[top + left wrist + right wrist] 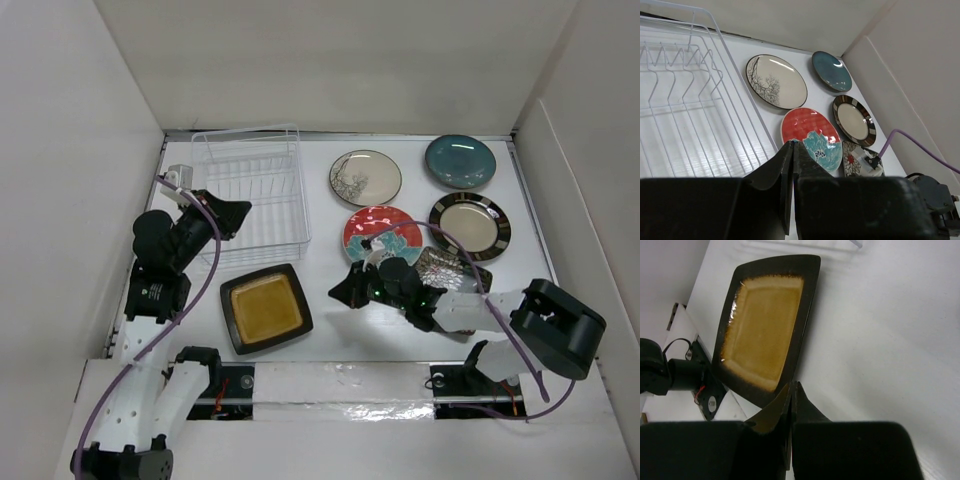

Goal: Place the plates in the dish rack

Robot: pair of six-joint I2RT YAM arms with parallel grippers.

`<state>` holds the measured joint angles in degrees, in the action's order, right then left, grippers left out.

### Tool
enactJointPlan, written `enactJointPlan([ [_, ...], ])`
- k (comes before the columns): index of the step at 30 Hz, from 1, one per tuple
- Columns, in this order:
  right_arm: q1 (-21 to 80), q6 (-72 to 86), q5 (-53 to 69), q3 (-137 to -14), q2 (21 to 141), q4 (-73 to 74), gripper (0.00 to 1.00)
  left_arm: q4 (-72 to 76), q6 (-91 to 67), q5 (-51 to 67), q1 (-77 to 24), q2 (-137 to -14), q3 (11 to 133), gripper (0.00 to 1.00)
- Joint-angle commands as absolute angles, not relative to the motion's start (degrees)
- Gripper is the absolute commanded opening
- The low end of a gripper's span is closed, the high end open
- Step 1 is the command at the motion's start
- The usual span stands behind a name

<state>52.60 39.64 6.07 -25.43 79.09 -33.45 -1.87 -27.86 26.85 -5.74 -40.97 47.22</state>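
In the top view the right arm (460, 308) lies across the black floral plate (438, 268), so only its 12 o'clock part shows, and the wrist covers the 6 o'clock rim of the red-patterned plate (395, 225). The left gripper (240, 212) and right gripper (340, 290) are too small and dark there to read their jaws. In the left wrist view the left gripper hides the red-patterned plate's 7 o'clock edge and most of the black floral plate; the dish rack (690, 100) runs off the 9 o'clock edge. In the right wrist view the right gripper covers the 6 o'clock corner of the dark-brown plate (765, 325), and the dish rack is 1 blurred sliver at 12 o'clock.
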Motion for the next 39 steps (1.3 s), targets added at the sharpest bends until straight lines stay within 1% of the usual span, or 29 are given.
enactJointPlan([
  [1, 53.26, 39.64, 2.82, -26.89, 77.44, -37.28, 0.0, 0.96, -26.63, 25.84, -6.5, -40.78, 47.37, 0.0],
  [3, 53.26, 39.03, 1.24, -27.42, 75.51, -35.61, 0.0, 1.14, -26.54, 25.66, -7.03, -41.39, 47.29, 0.0],
  [4, 53.26, 38.15, -1.64, -27.94, 74.8, -32.46, 0.0, 1.23, -26.46, 26.01, -7.03, -41.57, 47.37, 0.0],
  [5, 53.26, 37.8, -2.97, -28.65, 74.19, -30.43, 0.0, 1.49, -26.37, 26.36, -7.55, -42.09, 47.11, 0.03],
  [6, 52.65, 37.62, -4.55, -29.96, 72.44, -28.5, 0.0, 2.1, -26.37, 26.89, -7.56, -42.19, 46.41, 0.07],
  [7, 51.86, 37.27, -7.09, -30.58, 71.46, -24.74, 0.0, 3.15, -26.37, 27.59, -7.56, -42.45, 46.06, 0.15],
  [9, 47.74, 37.27, -9.83, -31.81, 69.44, -20.32, 0.05, 3.69, -26.37, 28.03, -7.56, -43.15, 45.7, 0.26],
  [10, 45.9, 37.35, -12.02, -32.95, 67.78, -16.3, 0.15, 3.78, -26.28, 28.3, -8.17, -43.33, 45.88, 0.35],
  [11, 41.62, 37.53, -12.65, -33.31, 66.98, -14.87, 0.21, 3.61, -25.93, 28.21, -8.17, -43.85, 46.14, 0.38],
  [12, 39.31, 37.44, -12.66, -33.4, 66.45, -14.07, 0.27, 3.34, -25.23, 28.21, -8.87, -43.94, 46.66, 0.39],
  [13, 36.94, 37.27, -12.57, -33.4, 65.49, -12.41, 0.39, 2.82, -24.88, 27.78, -8.88, -44.03, 46.76, 0.41],
  [15, 30.28, 37.35, -12.48, -33.22, 64.78, -11.08, 0.47, 2.37, -24.26, 26.9, -10.28, -43.86, 46.93, 0.41],
  [16, 28.23, 37.35, -11.96, -32.7, 64.51, -10.73, 0.55, 2.03, -23.91, 26.2, -10.28, -43.86, 47.02, 0.41],
  [17, 25.95, 37.35, -11.34, -32.52, 64.34, -10.81, 0.58, 1.76, -23.65, 25.93, -11.07, -44.03, 47.2, 0.41],
  [18, 21.66, 37.35, -9.25, -32.52, 64.77, -11.25, 0.59, 1.5, -23.38, 25.93, -11.77, -44.03, 47.37, 0.41],
  [21, 17.24, 37.53, -7.3, -33.22, 68.1, -13.35, 0.59, 1.49, -23.29, 26.28, -13.0, -43.86, 47.29, 0.41],
  [23, 14.16, 37.27, -3.18, -34.27, 71.17, -17.91, 0.58, 1.06, -22.94, 25.67, -13.79, -43.94, 47.28, 0.41],
  [24, 14.15, 37.0, -1.25, -36.63, 75.19, -19.5, 0.58, 0.79, -22.68, 25.32, -13.8, -44.03, 47.46, 0.41],
  [27, 14.15, 35.77, 1.67, -43.91, 81.19, -20.65, 0.58, 0.09, -21.98, 23.82, -15.38, -43.95, 47.55, 0.41],
  [31, 13.28, 39.88, 0.35, -51.56, 92.77, -20.84, 0.59, 0.09, -21.8, 23.38, -15.91, -43.5, 47.28, 0.41],
  [36, 9.42, 43.15, -3.69, -56.86, 100.71, -21.27, 0.61, 0.09, -21.53, 22.85, -16.44, -43.15, 47.37, 0.41],
  [39, 8.79, 43.6, -0.44, -62.12, 106.42, -20.57, 0.61, -1.32, -21.45, 22.41, -16.96, -43.33, 47.55, 0.41],
])
